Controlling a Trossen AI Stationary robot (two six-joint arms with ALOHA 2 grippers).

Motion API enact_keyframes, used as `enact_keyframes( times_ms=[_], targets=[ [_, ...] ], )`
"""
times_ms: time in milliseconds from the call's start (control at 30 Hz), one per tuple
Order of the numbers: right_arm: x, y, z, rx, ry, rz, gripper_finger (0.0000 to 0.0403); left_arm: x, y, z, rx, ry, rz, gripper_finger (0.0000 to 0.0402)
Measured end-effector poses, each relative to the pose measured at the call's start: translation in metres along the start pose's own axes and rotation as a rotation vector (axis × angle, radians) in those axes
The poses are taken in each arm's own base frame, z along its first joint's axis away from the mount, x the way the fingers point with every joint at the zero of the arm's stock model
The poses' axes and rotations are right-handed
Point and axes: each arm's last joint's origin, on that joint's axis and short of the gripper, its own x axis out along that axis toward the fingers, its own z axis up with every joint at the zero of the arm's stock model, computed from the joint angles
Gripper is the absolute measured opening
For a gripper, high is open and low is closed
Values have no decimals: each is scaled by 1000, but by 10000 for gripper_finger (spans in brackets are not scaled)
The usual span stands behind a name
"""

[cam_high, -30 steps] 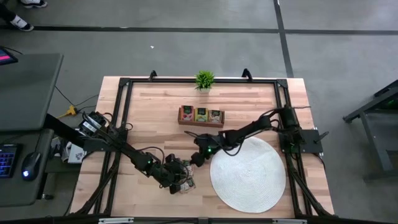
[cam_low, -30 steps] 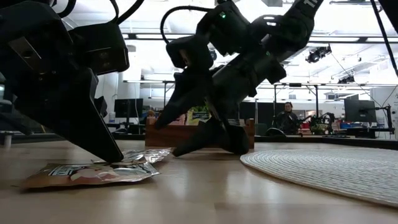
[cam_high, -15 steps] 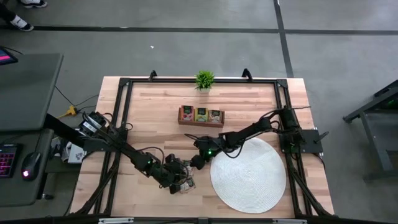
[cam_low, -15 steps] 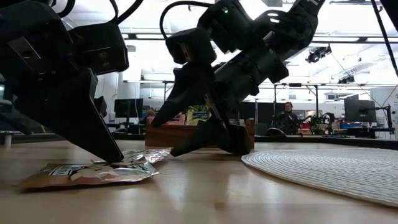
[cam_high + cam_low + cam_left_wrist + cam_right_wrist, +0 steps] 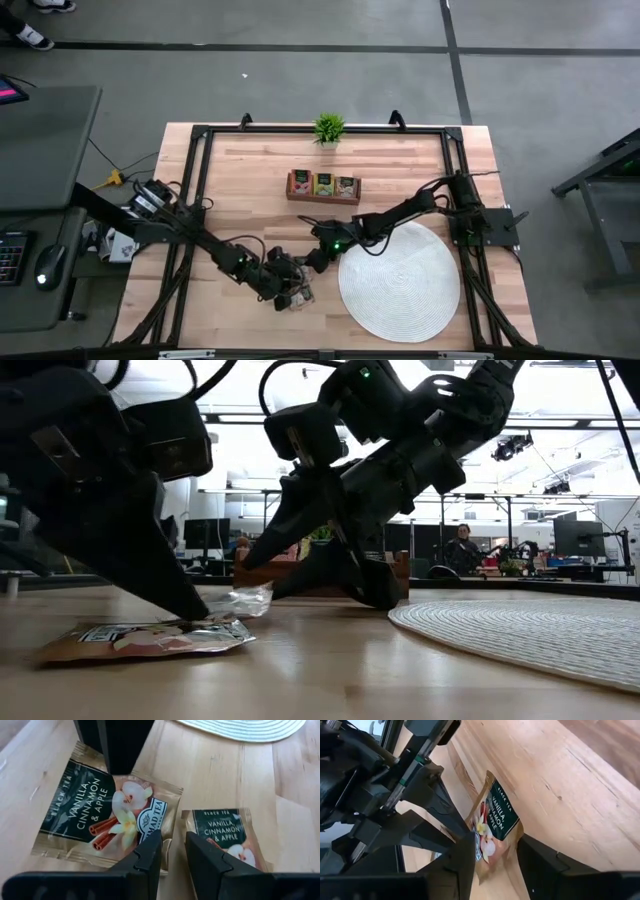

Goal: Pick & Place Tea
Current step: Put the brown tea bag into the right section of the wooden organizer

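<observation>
With the right gripper spread either side of the tilted tea packet, lower centre of the high view, it needed to squeeze squarely before lifting, while the left gripper, narrowly parted, pinned the neighbouring packet.

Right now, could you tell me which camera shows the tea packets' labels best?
The left wrist view: one packet lies flat on the wood and one is tilted up, both reading vanilla, cinnamon and apple. The right wrist view shows one label, tilted. The low view shows them edge-on; in the high view they are too small to read.
</observation>
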Motion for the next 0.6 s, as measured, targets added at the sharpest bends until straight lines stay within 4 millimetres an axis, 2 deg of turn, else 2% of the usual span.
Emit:
enact_keyframes(
  times_ms=[300,400,500,600],
  targets=[
    [8,-8,-2,21,-16,-13,125,1,0,2,11,-17,-7,92],
    [8,-8,-1,14,-37,-20,91,1,0,2,13,-12,-11,92],
    [8,-7,0,-8,-38,8,27,1,0,2,13,-12,-12,92],
    [8,-7,0,-24,-38,8,10,1,0,2,13,-12,-12,92]
  ],
)
